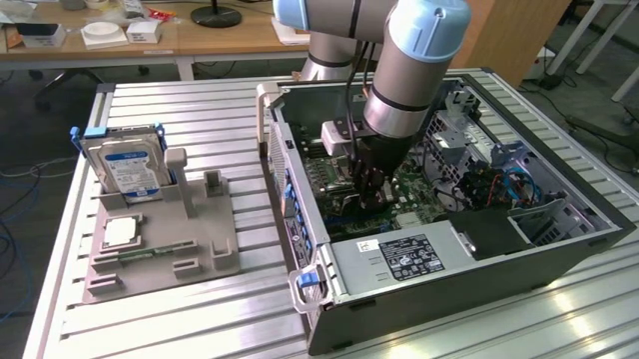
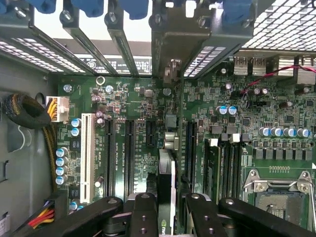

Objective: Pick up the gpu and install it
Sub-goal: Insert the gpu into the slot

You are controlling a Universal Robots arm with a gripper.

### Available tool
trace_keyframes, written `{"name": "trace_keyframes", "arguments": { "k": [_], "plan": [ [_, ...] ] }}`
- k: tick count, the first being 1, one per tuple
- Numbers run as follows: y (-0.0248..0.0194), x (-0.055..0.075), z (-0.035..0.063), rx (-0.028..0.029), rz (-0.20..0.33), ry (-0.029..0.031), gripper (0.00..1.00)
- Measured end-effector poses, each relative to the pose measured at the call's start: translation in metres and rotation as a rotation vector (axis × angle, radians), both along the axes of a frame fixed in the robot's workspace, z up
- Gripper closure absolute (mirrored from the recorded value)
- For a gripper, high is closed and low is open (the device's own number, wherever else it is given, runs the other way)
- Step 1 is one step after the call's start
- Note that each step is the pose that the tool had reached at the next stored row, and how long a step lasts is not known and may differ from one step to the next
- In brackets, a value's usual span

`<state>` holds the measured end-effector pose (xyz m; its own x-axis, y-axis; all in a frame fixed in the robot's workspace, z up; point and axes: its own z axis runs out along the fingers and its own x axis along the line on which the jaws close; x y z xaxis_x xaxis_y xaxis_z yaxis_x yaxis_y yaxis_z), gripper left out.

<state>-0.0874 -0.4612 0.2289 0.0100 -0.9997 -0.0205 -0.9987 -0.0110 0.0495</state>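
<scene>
Over the open computer case (image 1: 559, 247), the gripper (image 2: 167, 217) pinches the gpu (image 2: 167, 182) edge-on above the motherboard (image 2: 138, 98); seating it well likely demands squaring with a slot.

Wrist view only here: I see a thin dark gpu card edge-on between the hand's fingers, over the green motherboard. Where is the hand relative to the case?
Observer: The hand, gripping the thin dark gpu card, is down inside the open black computer case, which lies on its side on the slatted metal table.
Operator: Anything beside the case?
Observer: A grey parts holder, on the exterior view's left.
Operator: What's in it?
Observer: A silver hard drive with blue-white label, standing upright.
</scene>
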Motion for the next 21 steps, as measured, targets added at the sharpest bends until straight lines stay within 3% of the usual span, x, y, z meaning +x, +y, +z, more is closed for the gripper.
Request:
{"name": "trace_keyframes", "arguments": {
  "k": [8,9,10,11,12,21],
  "plan": [
    [0.0001,0.0,-0.0001,0.0003,-0.001,-0.0005,0.73],
    [0.0005,-0.001,-0.0006,0.0043,-0.002,0.0009,0.73],
    [0.0005,-0.001,0.0007,0.0033,-0.002,0.0006,0.73],
    [0.0004,-0.001,0.0029,0.0027,-0.001,0.0003,0.73],
    [0.0003,-0.001,0.0057,0.0017,-0.001,0.0001,0.66],
    [0.0002,-0.001,0.0302,0.0016,-0.001,-0.0079,0.66]
  ]
}}
